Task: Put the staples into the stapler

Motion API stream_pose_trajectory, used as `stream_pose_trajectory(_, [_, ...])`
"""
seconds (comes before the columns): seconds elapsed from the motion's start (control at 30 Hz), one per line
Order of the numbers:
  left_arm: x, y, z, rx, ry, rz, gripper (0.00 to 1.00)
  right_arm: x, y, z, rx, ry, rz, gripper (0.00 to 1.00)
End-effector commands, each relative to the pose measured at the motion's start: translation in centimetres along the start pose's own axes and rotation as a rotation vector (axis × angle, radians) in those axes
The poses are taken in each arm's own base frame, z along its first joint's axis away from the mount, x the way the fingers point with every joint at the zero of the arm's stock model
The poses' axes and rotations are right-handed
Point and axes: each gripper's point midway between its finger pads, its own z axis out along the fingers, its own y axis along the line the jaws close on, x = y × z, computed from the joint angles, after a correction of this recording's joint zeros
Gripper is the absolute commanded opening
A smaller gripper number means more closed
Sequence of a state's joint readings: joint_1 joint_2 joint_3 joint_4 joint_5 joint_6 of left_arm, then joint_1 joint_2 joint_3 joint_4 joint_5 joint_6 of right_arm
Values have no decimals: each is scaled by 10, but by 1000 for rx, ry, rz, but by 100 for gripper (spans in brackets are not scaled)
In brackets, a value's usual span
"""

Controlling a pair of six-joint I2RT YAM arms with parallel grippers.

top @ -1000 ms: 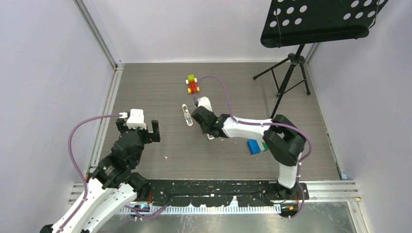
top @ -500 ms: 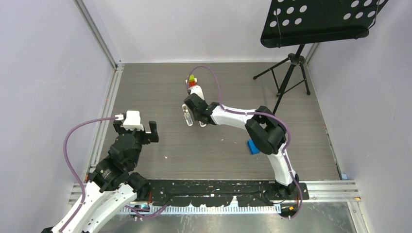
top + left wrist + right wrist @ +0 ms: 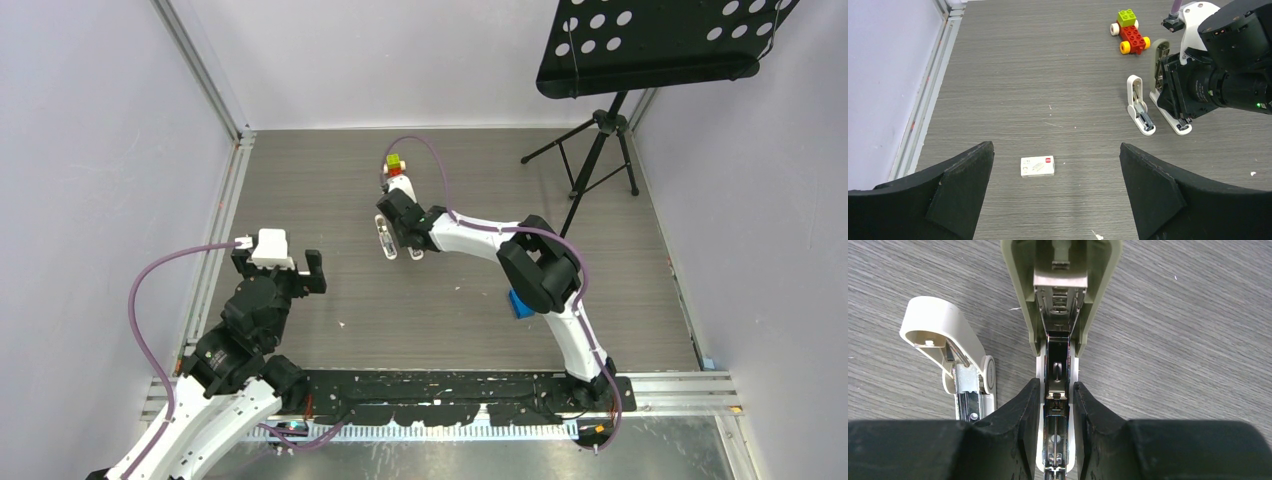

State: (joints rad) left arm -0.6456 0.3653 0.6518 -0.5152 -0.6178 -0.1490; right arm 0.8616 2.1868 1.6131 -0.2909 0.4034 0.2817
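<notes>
At the left we see the left jaws spread wide and holding nothing, poised above the worktop (image 3: 300, 180). Below them lies the staples' small white carton (image 3: 1037, 166), flat, red mark at one end, well apart from everything else. Further right a stubby white object (image 3: 1139, 105) lies just beside the stapler (image 3: 1058, 347). The stapler rests on the worktop with its grey-beige top swung open and the metal channel bared. The right jaws are closed narrow on its white body, fingers (image 3: 1023, 410) against both sides. Beyond it stands a toy brick car (image 3: 1129, 32).
</notes>
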Motion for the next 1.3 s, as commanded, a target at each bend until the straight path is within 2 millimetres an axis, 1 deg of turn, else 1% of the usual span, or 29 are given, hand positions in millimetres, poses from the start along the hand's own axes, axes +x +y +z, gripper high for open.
stream_pose_trajectory(0.0, [-7,3,0,-19,-27,-18,100,-20,9,-4,-38,-36,-3,21])
stream_pose_trajectory(0.1, [-7,3,0,-20,-26,-16,100,-21,9,-5,-44,-36,-13,24])
stream_pose_trajectory(0.17, [-7,4,1,-23,-23,-13,100,-21,8,-6,-40,-35,-16,27])
stream_pose_trajectory(0.23, [-6,4,1,-24,-21,-11,100,-23,6,-10,-36,-37,-13,34])
stream_pose_trajectory(0.33, [-5,4,1,-26,-17,-10,100,-29,3,-20,-31,-43,6,46])
stream_pose_trajectory(0.37, [-5,4,1,-28,-18,-11,100,-32,2,-25,-30,-48,19,51])
stream_pose_trajectory(0.43, [-5,5,1,-30,-16,-9,100,-36,-2,-36,-30,-61,37,57])
stream_pose_trajectory(0.53, [-4,5,2,-34,-11,-6,100,-41,-8,-55,-35,-79,68,61])
stream_pose_trajectory(0.63, [-2,4,3,-37,0,-2,100,-41,-18,-77,-32,-95,93,64])
stream_pose_trajectory(0.73, [2,4,6,-46,24,6,100,-37,-36,-100,-5,-114,111,67])
stream_pose_trajectory(0.8, [6,3,9,-53,47,12,100,-32,-52,-118,27,-130,119,69])
stream_pose_trajectory(0.97, [16,2,18,-78,116,18,100,-20,-93,-166,89,-204,152,79])
stream_pose_trajectory(1.0, [19,2,20,-80,129,18,100,-22,-102,-182,96,-237,170,81])
stream_pose_trajectory(1.03, [21,1,22,-84,142,17,100,-18,-111,-191,108,-252,177,82])
stream_pose_trajectory(1.17, [31,3,30,-126,212,7,100,-5,-140,-223,158,-304,212,85])
stream_pose_trajectory(1.2, [34,6,33,-151,233,-10,100,3,-147,-227,173,-299,210,85])
stream_pose_trajectory(1.27, [41,13,37,-205,281,-56,100,11,-158,-238,194,-310,220,85])
